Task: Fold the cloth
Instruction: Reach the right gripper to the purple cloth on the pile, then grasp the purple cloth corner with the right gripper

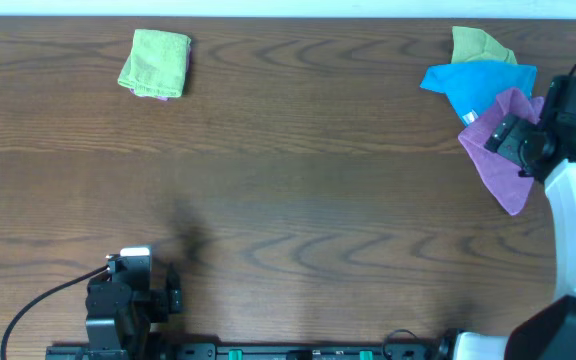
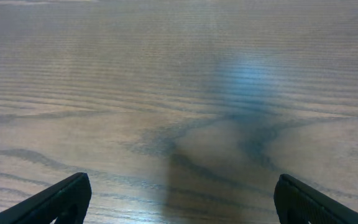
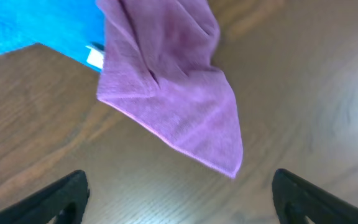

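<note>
A purple cloth [image 1: 498,160] lies crumpled at the table's right side, one corner pointing toward the front. It overlaps a blue cloth [image 1: 473,82], which lies on a green cloth [image 1: 478,45]. My right gripper [image 1: 510,135] hovers over the purple cloth, open and empty. In the right wrist view the purple cloth [image 3: 173,93] and the blue cloth [image 3: 42,25] lie ahead of the open jaws [image 3: 179,199], with the purple corner just in front of them. My left gripper [image 1: 175,295] is open and empty at the front left, over bare wood [image 2: 182,199].
A folded light-green cloth [image 1: 155,63] lies at the far left of the wooden table [image 1: 298,180]. A black cable [image 1: 43,300] runs to the left arm at the front edge.
</note>
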Action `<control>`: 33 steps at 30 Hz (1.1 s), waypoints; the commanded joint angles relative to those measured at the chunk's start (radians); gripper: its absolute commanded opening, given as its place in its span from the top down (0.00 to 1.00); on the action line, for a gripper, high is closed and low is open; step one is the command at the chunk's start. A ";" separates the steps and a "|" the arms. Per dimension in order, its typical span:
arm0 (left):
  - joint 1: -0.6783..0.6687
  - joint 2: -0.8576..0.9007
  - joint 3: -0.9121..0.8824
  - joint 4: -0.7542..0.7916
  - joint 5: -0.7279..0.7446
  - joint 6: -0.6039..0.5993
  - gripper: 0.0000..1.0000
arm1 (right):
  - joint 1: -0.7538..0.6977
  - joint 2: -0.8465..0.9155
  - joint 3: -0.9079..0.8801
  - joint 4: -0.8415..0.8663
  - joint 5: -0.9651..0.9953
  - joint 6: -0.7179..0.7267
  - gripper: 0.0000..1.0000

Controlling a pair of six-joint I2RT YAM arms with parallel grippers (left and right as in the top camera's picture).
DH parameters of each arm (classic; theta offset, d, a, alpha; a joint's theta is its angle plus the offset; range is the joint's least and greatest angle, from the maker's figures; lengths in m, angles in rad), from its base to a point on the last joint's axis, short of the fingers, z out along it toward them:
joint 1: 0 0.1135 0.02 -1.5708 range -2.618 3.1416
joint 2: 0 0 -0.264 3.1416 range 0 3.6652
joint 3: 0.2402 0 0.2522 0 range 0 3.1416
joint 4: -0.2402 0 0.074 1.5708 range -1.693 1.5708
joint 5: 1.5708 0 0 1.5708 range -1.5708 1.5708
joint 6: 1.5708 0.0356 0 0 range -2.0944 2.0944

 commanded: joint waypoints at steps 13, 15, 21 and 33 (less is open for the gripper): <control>-0.005 -0.006 -0.024 -0.021 -0.003 0.021 0.05 | -0.009 0.232 -0.006 0.094 -0.093 0.108 0.27; -0.005 -0.006 -0.024 -0.021 -0.003 0.021 0.05 | -0.009 0.258 -0.006 0.112 -0.100 0.108 0.27; -0.005 -0.006 -0.024 -0.021 -0.003 0.022 0.05 | -0.009 0.317 -0.006 0.169 -0.100 0.108 0.27; -0.005 -0.006 -0.024 -0.021 -0.003 0.022 0.05 | -0.009 0.365 -0.006 0.283 -0.108 0.108 0.26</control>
